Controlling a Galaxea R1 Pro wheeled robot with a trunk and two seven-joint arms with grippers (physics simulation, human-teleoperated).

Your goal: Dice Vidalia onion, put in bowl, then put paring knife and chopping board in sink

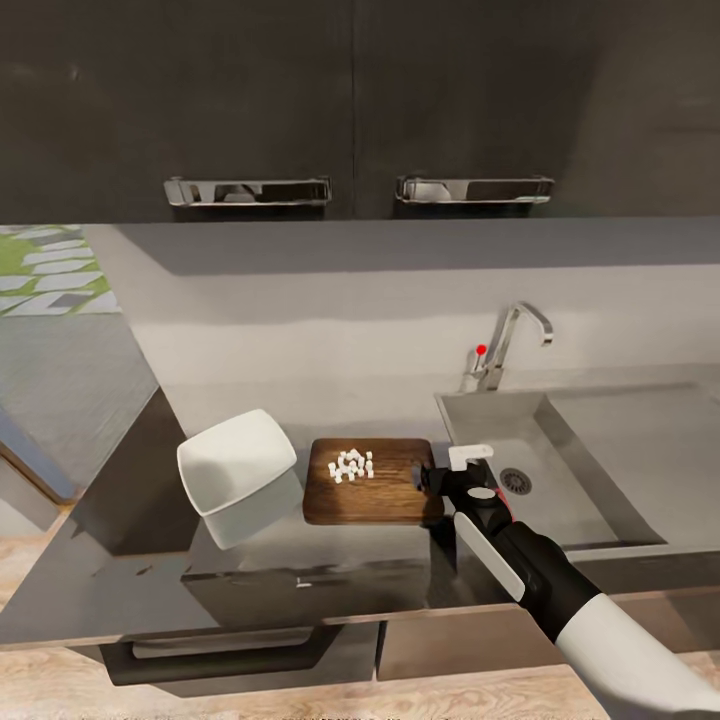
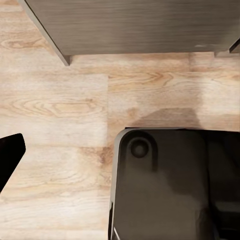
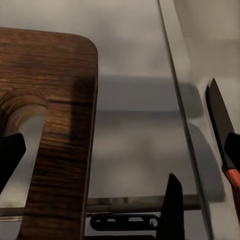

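The dark-brown chopping board (image 1: 385, 495) lies on the grey countertop (image 1: 250, 400), and the diced onion (image 1: 351, 465) sits on it as a cluster of tiny white cubes. The white bowl (image 1: 237, 462) stands just left of the board. My right gripper (image 1: 437, 478) is open at the board's right end. In the right wrist view one fingertip (image 3: 10, 155) hangs over the board's oval slot (image 3: 25, 125) and the other fingertip (image 3: 172, 200) is past the board's (image 3: 60, 100) edge. The paring knife (image 3: 221, 122) lies beyond the sink's rim, inside the sink (image 1: 590, 470). My left gripper's fingertip (image 2: 10, 155) hangs over the floor.
The chrome tap (image 1: 505, 350) with its red knob rises behind the sink. Dark wall cabinets with chrome handles (image 1: 248, 190) hang above the counter. Below the left gripper are the wooden floor (image 2: 60, 110) and my dark base (image 2: 165, 185).
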